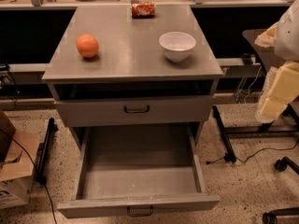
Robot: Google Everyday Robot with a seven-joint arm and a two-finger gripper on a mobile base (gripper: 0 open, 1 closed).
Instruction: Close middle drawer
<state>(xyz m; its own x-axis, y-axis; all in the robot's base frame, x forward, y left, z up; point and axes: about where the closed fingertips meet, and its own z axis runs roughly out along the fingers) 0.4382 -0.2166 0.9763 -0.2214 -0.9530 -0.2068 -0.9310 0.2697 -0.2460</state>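
Observation:
The middle drawer (140,203) is pulled far out toward me. Its inside looks empty, and its low front with a small dark loop handle (140,212) is at the bottom of the view. Above it, the taller-fronted top drawer (135,110) stands slightly out, with a dark gap under the cabinet top. The lowest drawer is hidden below the open one. My gripper (276,93) shows as a pale blocky shape at the right edge, level with the top drawer. It is well to the right of the cabinet and touches nothing.
On the cabinet top (131,55) sit an orange (87,45), a white bowl (177,45) and a red snack packet (143,9). A cardboard box (11,171) stands on the floor at left. Black stand legs (223,134), cables and chair casters (282,164) are at right.

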